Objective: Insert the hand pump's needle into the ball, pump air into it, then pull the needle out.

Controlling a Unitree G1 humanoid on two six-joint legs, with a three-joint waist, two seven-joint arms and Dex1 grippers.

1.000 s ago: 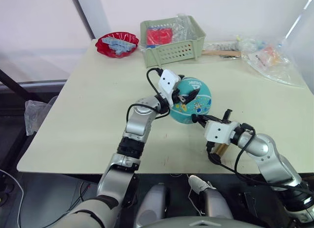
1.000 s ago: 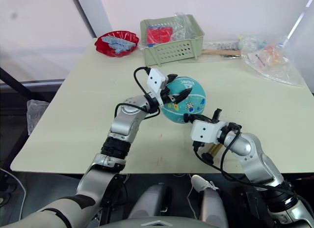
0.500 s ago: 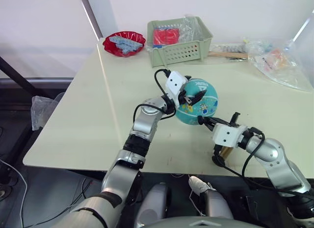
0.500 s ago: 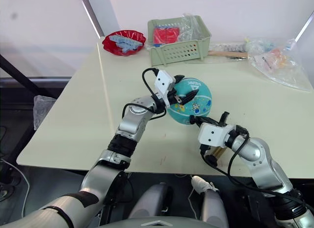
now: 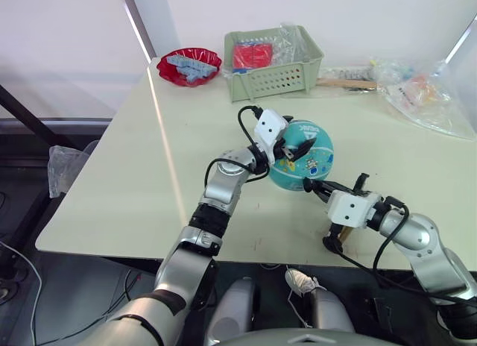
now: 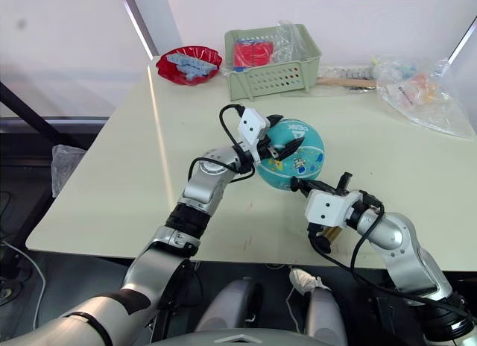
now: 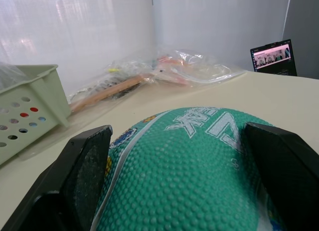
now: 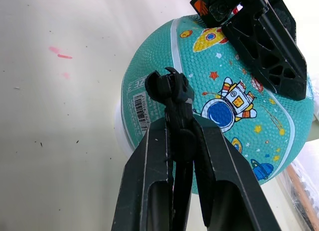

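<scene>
Your right hand [image 8: 174, 121] has edged its pinched needle [image 8: 169, 74] back from the ball [image 6: 291, 156], which your wide-spread left hand [image 6: 287, 142] braces for the needle's removal.

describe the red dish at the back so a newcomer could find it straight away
Start at the pale table and go to its far edge, where a green perforated basket stands. The red dish sits just to the robot's left of that basket, near the table's far left corner. It is the one shiny red scalloped bowl there, holding pale blue-grey pieces.
</scene>
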